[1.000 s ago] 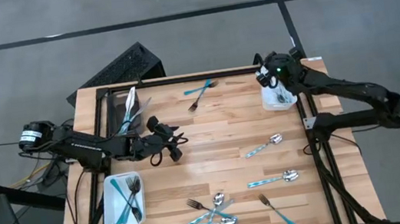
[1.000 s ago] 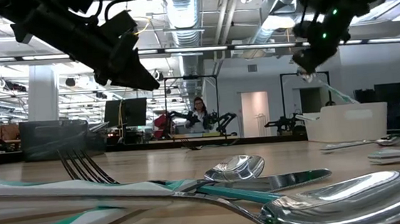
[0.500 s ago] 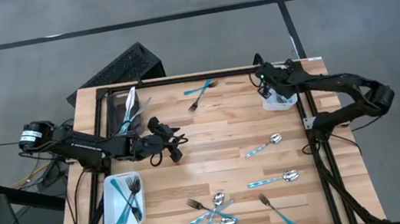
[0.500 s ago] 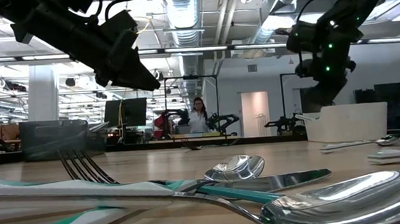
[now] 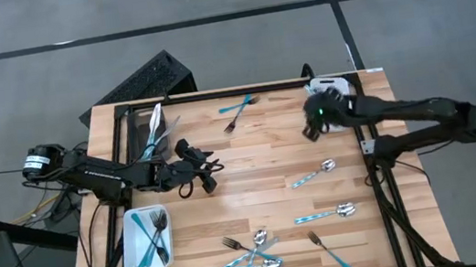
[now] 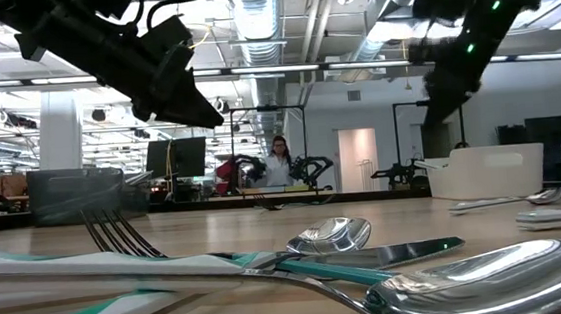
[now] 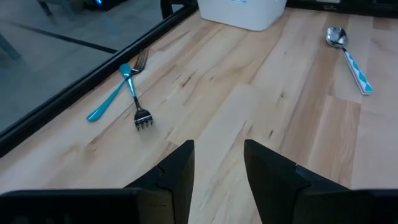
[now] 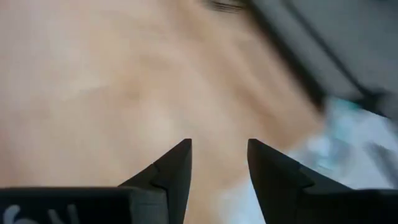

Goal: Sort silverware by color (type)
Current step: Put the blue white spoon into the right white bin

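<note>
Silverware lies loose on the wooden table (image 5: 260, 158): two crossed forks (image 5: 237, 110) at the far edge, two teal-handled spoons (image 5: 314, 174) (image 5: 325, 214) on the right, and a heap of pieces (image 5: 252, 253) plus a fork (image 5: 329, 252) at the near edge. My left gripper (image 5: 213, 167) hovers left of the middle, open and holding nothing (image 7: 217, 149). The forks (image 7: 130, 90) lie ahead of it. My right gripper (image 5: 311, 122) hangs over bare wood just left of the white bin (image 5: 331, 82), open with nothing between its fingers (image 8: 217, 149).
A dark bin (image 5: 150, 131) at the far left holds silver pieces. A white bin (image 5: 146, 238) at the near left holds teal-handled ones. The middle of the table between the two grippers is bare wood. In the low view a person (image 6: 281, 162) shows far behind the table.
My right gripper has swung away from above the white bin at the far right, going toward the table's middle and near side and sinking a little, its fingers now tipped further down toward the wood.
</note>
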